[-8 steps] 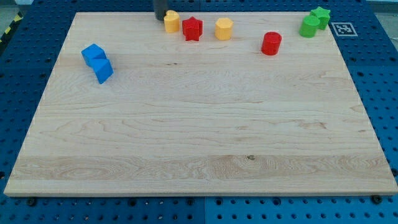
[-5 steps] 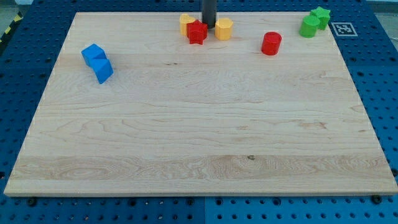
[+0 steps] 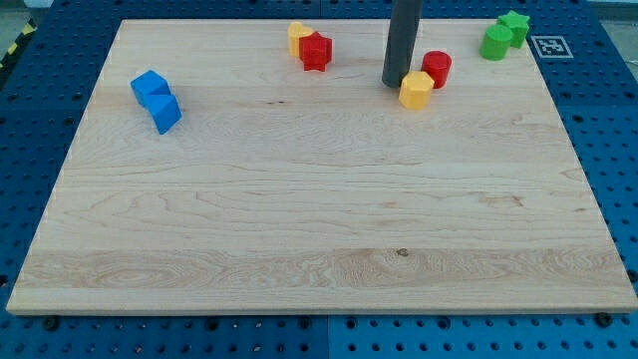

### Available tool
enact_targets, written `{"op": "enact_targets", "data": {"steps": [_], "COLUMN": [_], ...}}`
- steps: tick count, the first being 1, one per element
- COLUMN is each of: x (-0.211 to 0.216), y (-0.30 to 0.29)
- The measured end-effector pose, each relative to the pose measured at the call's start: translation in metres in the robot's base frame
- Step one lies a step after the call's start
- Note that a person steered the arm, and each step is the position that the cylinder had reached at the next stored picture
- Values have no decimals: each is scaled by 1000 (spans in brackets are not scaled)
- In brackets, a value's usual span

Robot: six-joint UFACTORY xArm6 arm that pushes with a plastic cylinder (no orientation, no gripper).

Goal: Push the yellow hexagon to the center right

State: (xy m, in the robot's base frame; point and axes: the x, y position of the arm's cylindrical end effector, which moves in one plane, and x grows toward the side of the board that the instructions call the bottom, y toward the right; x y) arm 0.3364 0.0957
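Starting from the view's bottom, the pale wooden board (image 3: 319, 249) lay on a blue perforated table (image 3: 30, 199), and its lower half carried no blocks. Further up, near the view's left edge, a blue cube and a blue triangular block sat touching, one just below and to the right of the other. Right of centre in the upper part stood the yellow hexagon block (image 3: 416, 89), and my tip (image 3: 395, 84) rested just at its left side, touching or very nearly so; the straight dark rod rose from there out of the view's top. The rod had no jaws, so it held nothing and only pressed against things. A red cylinder block (image 3: 436, 68) stood just above and to the right of the yellow hexagon, close enough that the two seemed to touch. Toward the view's top, left of the rod, a red star-shaped block (image 3: 317, 51) sat against a second yellow block (image 3: 297, 36), whose shape was partly hidden behind it. In the top right corner two green blocks (image 3: 503, 35) stood together, beside a black-and-white printed marker (image 3: 550, 46) fixed on the table.
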Motion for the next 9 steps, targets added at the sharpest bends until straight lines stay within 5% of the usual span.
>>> {"op": "enact_targets", "data": {"steps": [1, 3, 9], "x": [24, 5, 98], "y": [5, 23, 46]}}
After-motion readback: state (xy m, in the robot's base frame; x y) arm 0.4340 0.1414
